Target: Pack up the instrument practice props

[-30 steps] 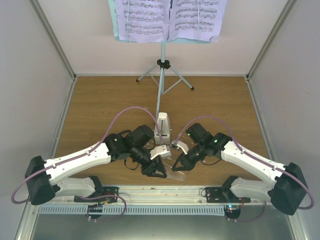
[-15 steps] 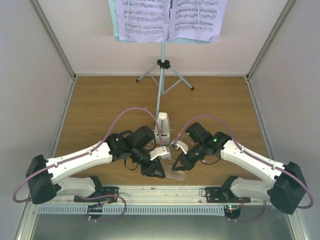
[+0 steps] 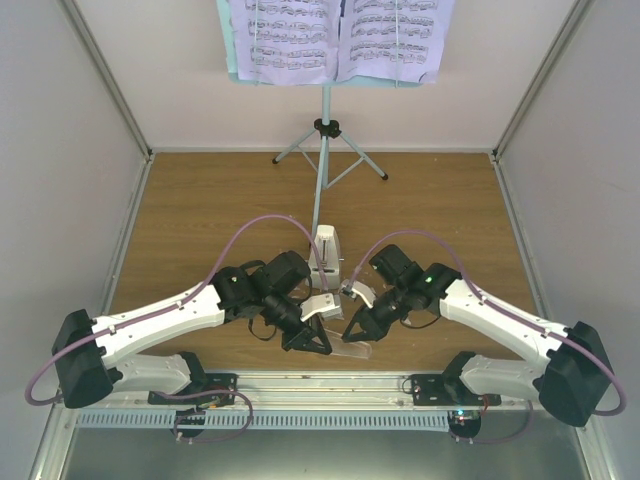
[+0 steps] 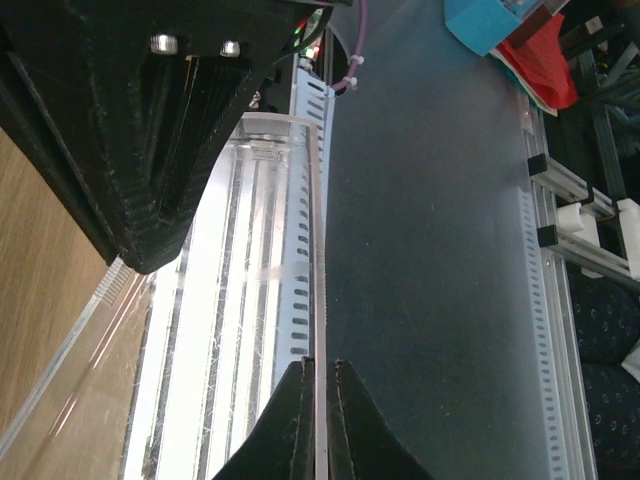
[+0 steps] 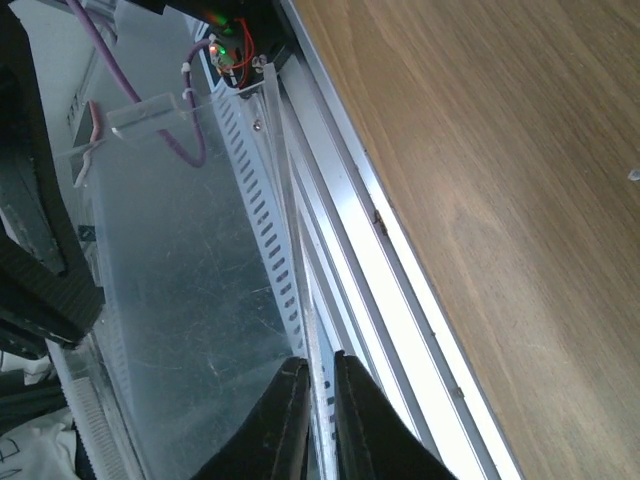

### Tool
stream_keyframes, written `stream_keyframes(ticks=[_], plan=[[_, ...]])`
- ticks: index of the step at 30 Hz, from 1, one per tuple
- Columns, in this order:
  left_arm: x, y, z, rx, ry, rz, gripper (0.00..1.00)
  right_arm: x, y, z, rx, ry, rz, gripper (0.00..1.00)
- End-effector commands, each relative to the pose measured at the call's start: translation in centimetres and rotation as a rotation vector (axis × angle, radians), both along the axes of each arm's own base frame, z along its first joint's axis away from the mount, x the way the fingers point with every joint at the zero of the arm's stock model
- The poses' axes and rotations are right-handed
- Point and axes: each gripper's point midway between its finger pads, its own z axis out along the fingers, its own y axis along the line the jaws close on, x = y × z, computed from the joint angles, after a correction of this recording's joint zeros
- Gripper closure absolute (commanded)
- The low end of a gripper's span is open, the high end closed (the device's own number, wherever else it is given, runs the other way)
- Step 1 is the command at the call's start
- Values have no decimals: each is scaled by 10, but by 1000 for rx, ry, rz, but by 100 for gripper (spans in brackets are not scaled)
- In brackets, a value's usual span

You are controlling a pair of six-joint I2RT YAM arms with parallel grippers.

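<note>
The clear triangular cover (image 3: 347, 346) hangs just above the table's near edge, held between both grippers. My left gripper (image 3: 318, 345) is shut on its left side and my right gripper (image 3: 356, 331) on its right side. In the left wrist view my gripper (image 4: 320, 365) pinches a thin clear edge (image 4: 320, 300). In the right wrist view my gripper (image 5: 320, 360) pinches the scratched clear wall (image 5: 170, 300). The small white pyramid metronome (image 3: 325, 256) stands just beyond the grippers. The pale blue music stand (image 3: 324, 130) stands at the back with sheet-music pages (image 3: 335, 40) on its desk.
The stand's tripod legs (image 3: 330, 155) spread on the wooden table (image 3: 200, 210) at the back. White walls close in the left, right and back sides. A metal rail (image 3: 330, 385) runs along the near edge between the arm bases.
Both grippers, holding the clear cover, have not moved it.
</note>
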Motion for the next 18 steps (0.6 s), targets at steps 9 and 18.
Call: stream_keyframes(ticks=[9,18], plan=[[-8,-8,17,-91,60,-15,100,33,-7,6,-97,-152,-125,22],[9,-29,34,-293,84,127,100,135,-68,84,-32,-386,-656,1]])
